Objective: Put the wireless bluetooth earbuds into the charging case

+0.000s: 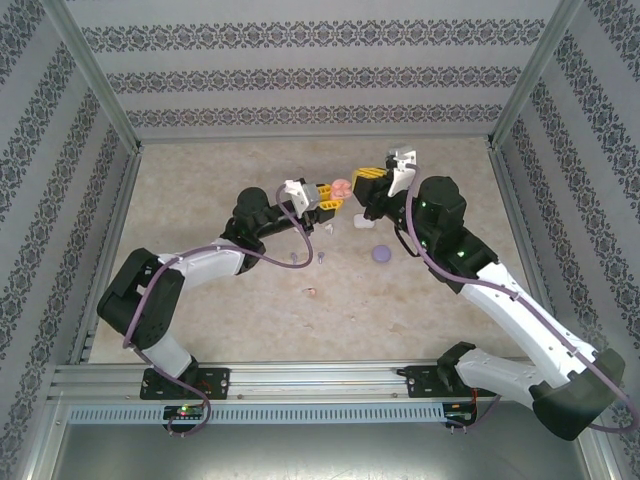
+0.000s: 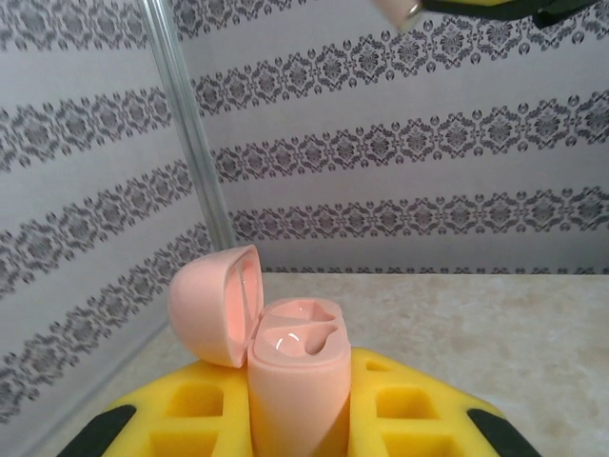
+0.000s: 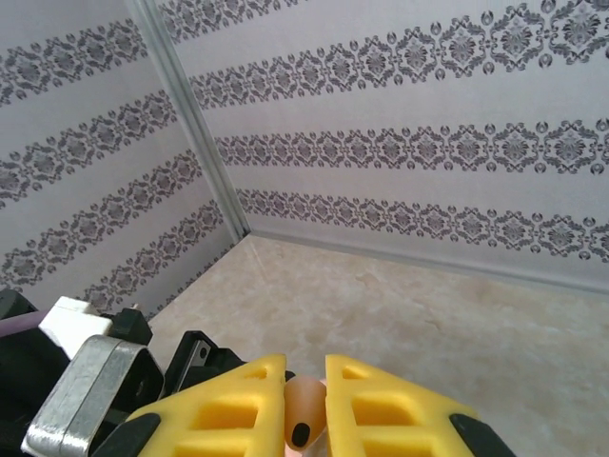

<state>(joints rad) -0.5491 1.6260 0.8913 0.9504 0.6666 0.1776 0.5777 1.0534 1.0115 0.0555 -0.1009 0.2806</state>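
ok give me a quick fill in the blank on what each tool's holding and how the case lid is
1. The left tool is shut on a charging case coloured ___.
2. That case's lid stands ___.
3. The right tool pinches a tiny pink ___ between its yellow pads.
Missing words: pink; open; earbud.

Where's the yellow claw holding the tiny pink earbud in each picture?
Top external: the right yellow-fingered claw centre, beside the open pink charging case.
Left wrist: the claw at the top edge.
Right wrist: the claw bottom centre, pinching the small pink earbud.
Shared landmark: the beige speckled tabletop.
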